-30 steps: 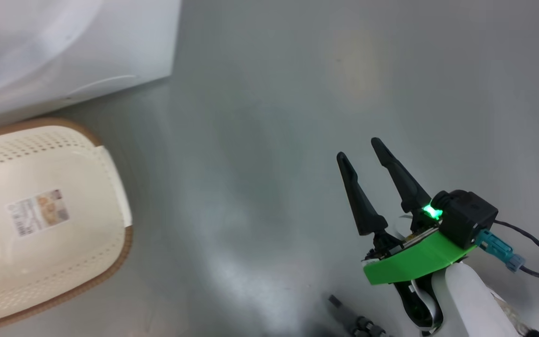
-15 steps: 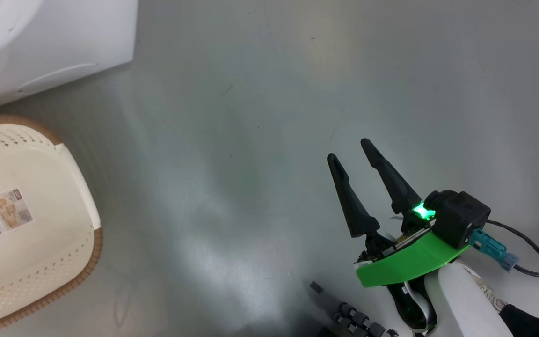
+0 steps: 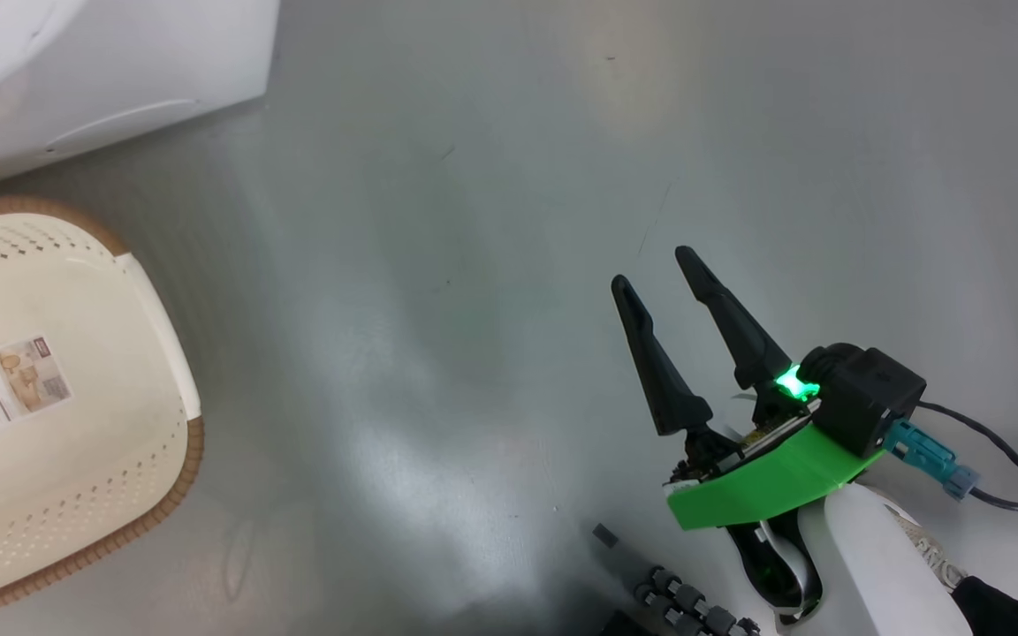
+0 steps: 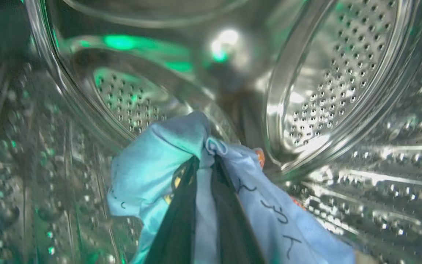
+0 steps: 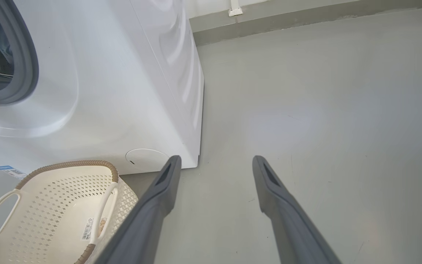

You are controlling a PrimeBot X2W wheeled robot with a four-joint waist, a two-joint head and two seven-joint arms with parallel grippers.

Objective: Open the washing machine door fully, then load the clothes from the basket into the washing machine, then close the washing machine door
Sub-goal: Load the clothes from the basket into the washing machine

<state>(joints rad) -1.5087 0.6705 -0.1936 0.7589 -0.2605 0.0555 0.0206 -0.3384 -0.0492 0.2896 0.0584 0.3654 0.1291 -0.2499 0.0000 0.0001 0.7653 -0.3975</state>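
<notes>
Inside the steel perforated drum point(image 4: 328, 73) of the washing machine point(image 5: 123, 91), my left gripper point(image 4: 204, 158) is shut on a light blue garment of the clothes point(image 4: 148, 165), which drapes over both fingers. The white washer point(image 3: 76, 71) stands at the upper left in the head view. On the floor in front of it sits the cream basket point(image 3: 180, 481), showing just a label sticker inside; its brown rim point(image 5: 72, 163) lies at the lower left of the right wrist view. My right gripper point(image 3: 651, 268) hangs open over bare floor, its fingers point(image 5: 216, 158) holding nothing. The washing machine door is out of view.
Grey floor stretches to the right of the washer, as far as a wall base point(image 5: 306, 16). The round filter cap point(image 5: 145, 158) sits low on the washer front, just above the basket. Black cables point(image 3: 1004, 495) and roller parts point(image 3: 686, 609) lie by my right forearm.
The head camera has swung, so the basket and washer sit further left in the picture than a second ago. The right gripper stays open in much the same place.
</notes>
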